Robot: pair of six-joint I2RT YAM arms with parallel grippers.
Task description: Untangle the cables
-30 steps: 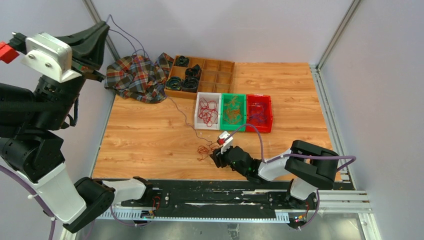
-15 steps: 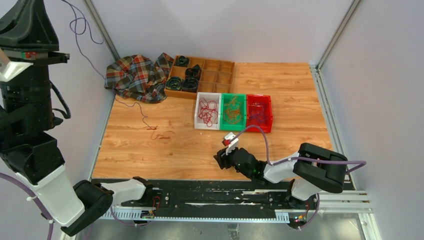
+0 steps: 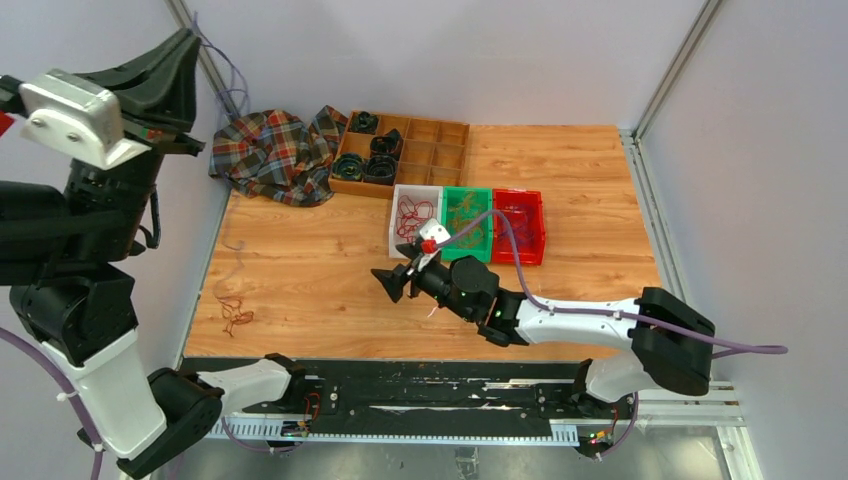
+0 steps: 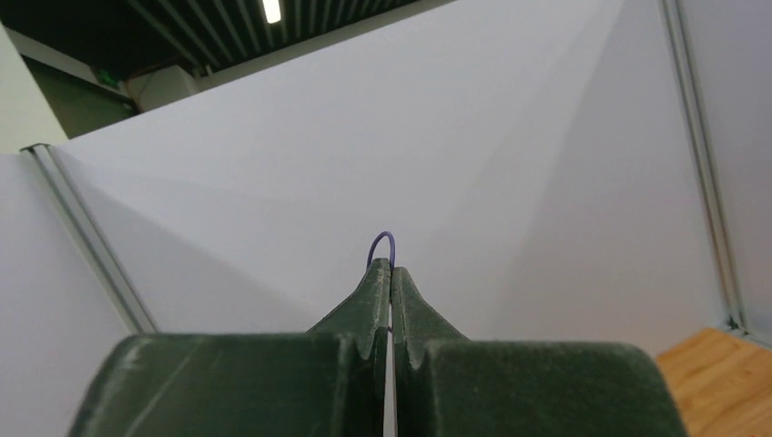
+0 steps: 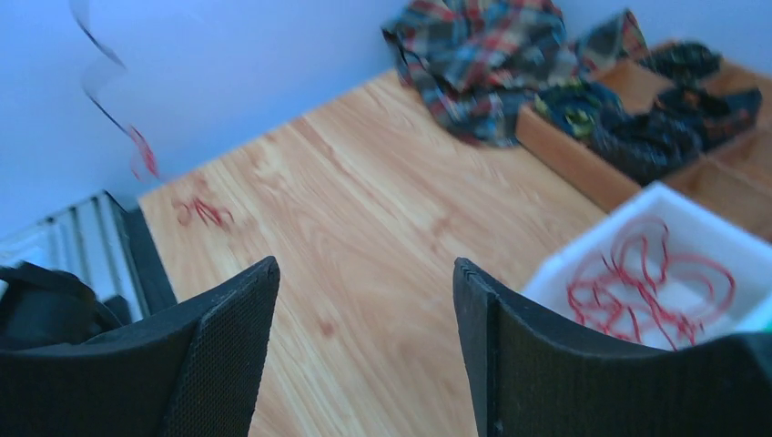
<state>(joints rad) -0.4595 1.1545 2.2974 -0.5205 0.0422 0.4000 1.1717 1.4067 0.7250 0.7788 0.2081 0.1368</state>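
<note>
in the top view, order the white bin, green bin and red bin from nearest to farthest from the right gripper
From the right gripper, as the top view shows it:
1. white bin, just beyond the gripper, at the left end of the row.
2. green bin, in the middle of the row.
3. red bin, at the right end of the row.

Left fingers pressed together, raised high; right fingers spread

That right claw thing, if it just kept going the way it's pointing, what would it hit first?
Most likely the side wall at the left; the right gripper is open with nothing between its fingers. The red cable lies off to one side. Depth is hard to judge.
</note>
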